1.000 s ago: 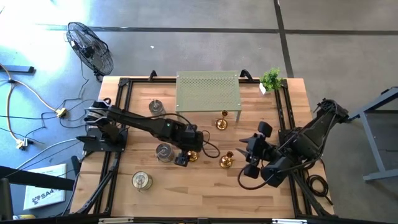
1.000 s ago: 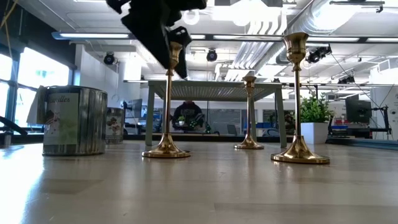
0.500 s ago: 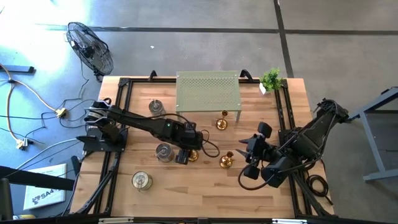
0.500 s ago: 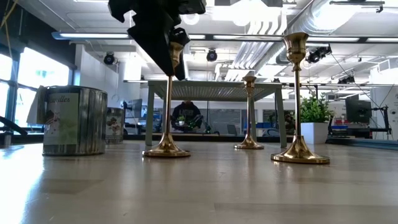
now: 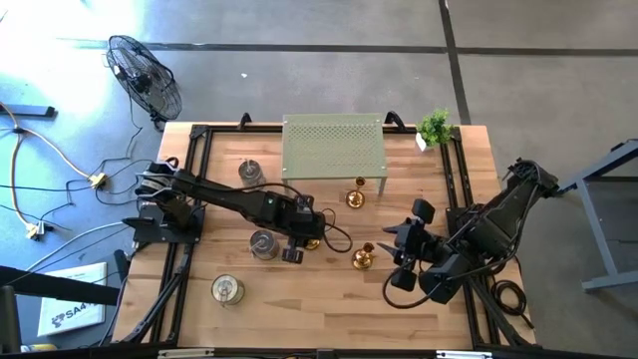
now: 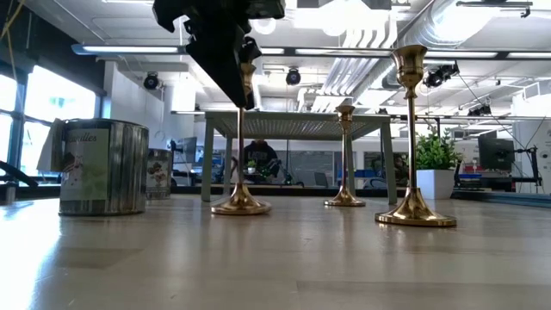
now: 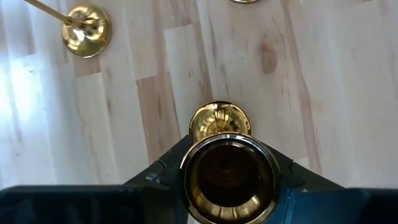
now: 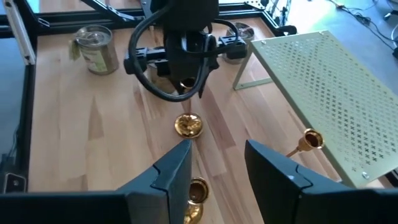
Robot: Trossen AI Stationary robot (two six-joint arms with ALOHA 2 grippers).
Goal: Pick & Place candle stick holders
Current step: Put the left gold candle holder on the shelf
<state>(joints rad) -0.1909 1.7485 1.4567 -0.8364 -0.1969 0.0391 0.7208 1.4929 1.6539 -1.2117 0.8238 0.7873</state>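
Where the left gripper (image 6: 231, 53) hangs over the middle of the table (image 5: 329, 299), clamps both dark fingers (image 7: 163, 173) on the cup at the top of a gold candle stick holder (image 6: 242, 176), which stands upright with its round base on the wood. Sits just beside a silver-grey jar-like holder (image 5: 263, 243) toward the left edge. Shows a second gold holder (image 5: 363, 258) standing near, toward the right edge, left of the right gripper (image 8: 217, 167), whose fingers stand apart high up to the right of that holder without touching it. Places the third gold holder (image 5: 355, 197) farther back, just in front of the perforated green shelf (image 5: 334, 146) at the far edge. Leaves another silver-grey jar (image 5: 250, 172) near the shelf's left leg and the last one (image 5: 227, 290) near the front-left corner, well apart from the rest. Keeps a small green potted plant (image 5: 434, 128) at the far-right corner.
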